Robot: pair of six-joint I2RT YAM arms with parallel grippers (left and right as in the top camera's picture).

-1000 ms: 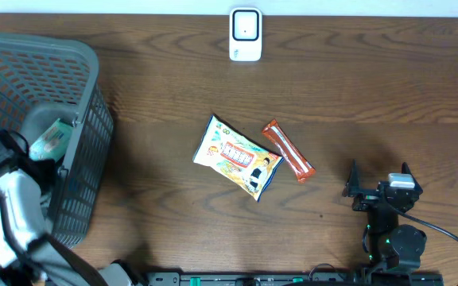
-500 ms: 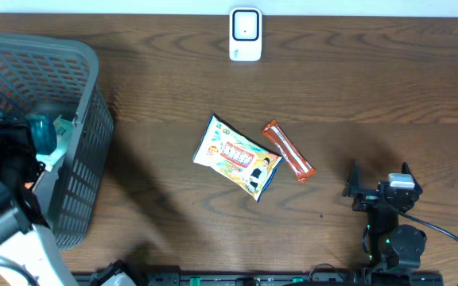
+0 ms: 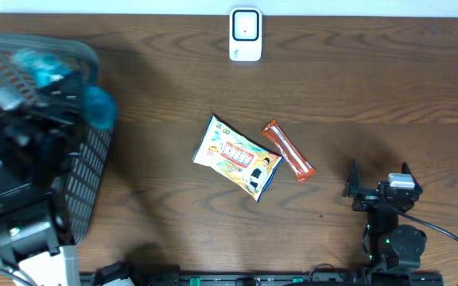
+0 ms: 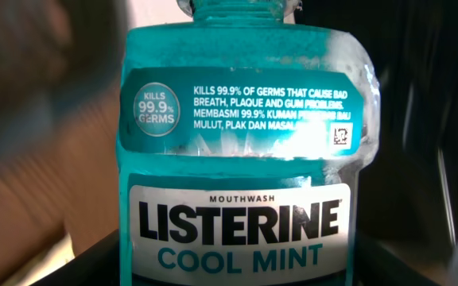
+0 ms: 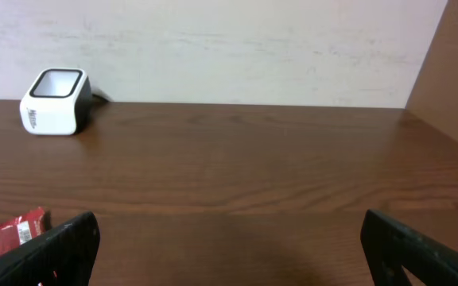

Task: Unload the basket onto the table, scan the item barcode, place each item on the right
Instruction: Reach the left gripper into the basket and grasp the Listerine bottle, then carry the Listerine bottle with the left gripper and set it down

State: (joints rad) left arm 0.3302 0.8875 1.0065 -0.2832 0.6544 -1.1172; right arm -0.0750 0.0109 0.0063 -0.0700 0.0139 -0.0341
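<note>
1 mouthwash bottle (image 4: 241,159), full, likely fairly heavy, of stiff slick plastic, hangs above the basket (image 3: 86,183), pinched across its flat body by the jaws of the left gripper (image 3: 62,91); a sound hold. jaws of the right gripper (image 5: 229,254) stand spread, empty.

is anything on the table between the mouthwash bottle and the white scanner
Nothing visible does. The teal plastic mouthwash bottle is up by the grey mesh basket's rim; only bare wooden table lies between it and the white box-shaped scanner. The yellow snack bag and red wrapped bar lie off that line.
</note>
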